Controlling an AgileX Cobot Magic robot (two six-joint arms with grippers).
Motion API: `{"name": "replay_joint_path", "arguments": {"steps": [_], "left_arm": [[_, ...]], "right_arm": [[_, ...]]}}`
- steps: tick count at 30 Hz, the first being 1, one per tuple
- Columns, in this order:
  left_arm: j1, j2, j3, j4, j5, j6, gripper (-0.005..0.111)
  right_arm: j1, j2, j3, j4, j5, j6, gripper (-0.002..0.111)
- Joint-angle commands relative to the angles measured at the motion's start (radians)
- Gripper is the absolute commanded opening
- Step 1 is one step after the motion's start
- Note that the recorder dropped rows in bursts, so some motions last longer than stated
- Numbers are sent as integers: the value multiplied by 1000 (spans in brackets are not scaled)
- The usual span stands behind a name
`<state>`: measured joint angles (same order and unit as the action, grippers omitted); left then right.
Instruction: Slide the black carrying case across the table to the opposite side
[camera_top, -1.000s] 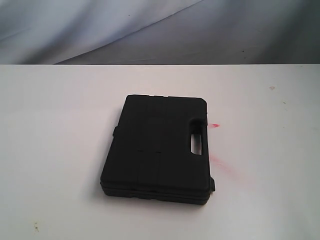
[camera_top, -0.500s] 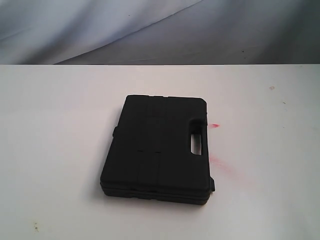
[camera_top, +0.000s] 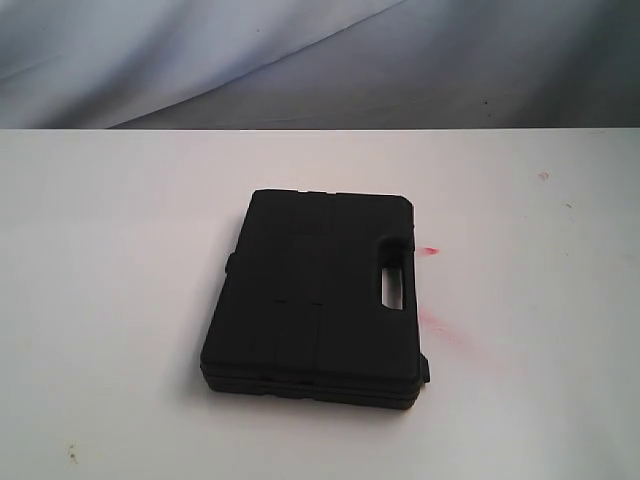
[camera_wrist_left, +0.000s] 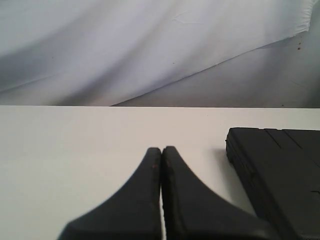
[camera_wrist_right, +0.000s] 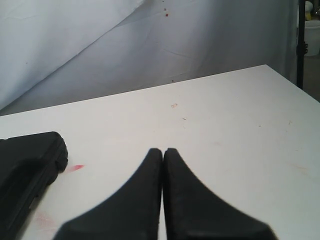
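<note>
The black carrying case (camera_top: 315, 300) lies flat and shut near the middle of the table (camera_top: 120, 250), its long axis running from the near edge toward the far edge, slightly skewed, with the handle cut-out (camera_top: 391, 285) on the right-arm side beside faint red smears (camera_top: 430, 250). The left gripper (camera_wrist_left: 161, 150) and right gripper (camera_wrist_right: 163, 151) both have their fingers pressed together, holding nothing. The case sits between them, apart from both and, by my judgement, somewhat nearer the left. No brand, label or writing can be read.
</note>
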<state>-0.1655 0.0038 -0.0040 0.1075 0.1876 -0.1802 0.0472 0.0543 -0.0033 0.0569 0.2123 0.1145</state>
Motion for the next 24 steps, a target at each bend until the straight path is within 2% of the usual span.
{"name": "replay_joint_path", "arguments": {"steps": [1,5,15,17,22,24], "left_arm": [[-7,-4,4,-9,2,2,0],[-7,-4,4,-9,2,2,0],[-7,-4,4,-9,2,2,0],[-7,-4,4,-9,2,2,0],[-7,-4,4,-9,2,2,0],[-7,-4,4,-9,2,2,0]], "right_arm": [[3,-4,3,5,3,0,0],[3,-4,3,5,-8,0,0],[3,-4,3,5,-231,0,0],[3,-4,3,48,-255,0,0],[3,-4,3,305,-366,2,0],[3,-4,3,312,-419,4,0]]}}
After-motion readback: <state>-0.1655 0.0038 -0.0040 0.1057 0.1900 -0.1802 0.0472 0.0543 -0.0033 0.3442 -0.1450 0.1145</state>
